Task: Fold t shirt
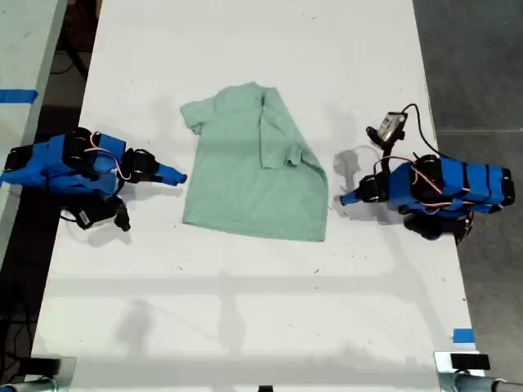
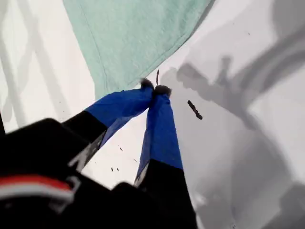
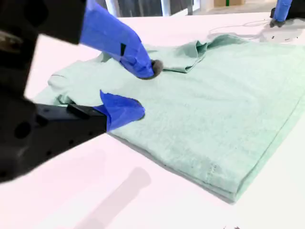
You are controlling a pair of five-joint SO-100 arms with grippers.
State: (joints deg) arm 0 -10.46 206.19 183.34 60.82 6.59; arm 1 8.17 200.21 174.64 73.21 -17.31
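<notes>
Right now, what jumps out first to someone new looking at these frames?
The mint-green t shirt in the middle of the white table, one side already folded over itself. Two blue arms flank it: my first gripper, shut, at the exterior view's right just off the hem corner, and my second gripper, open, at the exterior view's left beside the shirt's edge.

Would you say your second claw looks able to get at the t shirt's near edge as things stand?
Probably yes: my second claw is open right at the t shirt's edge, with nothing in between.
</notes>
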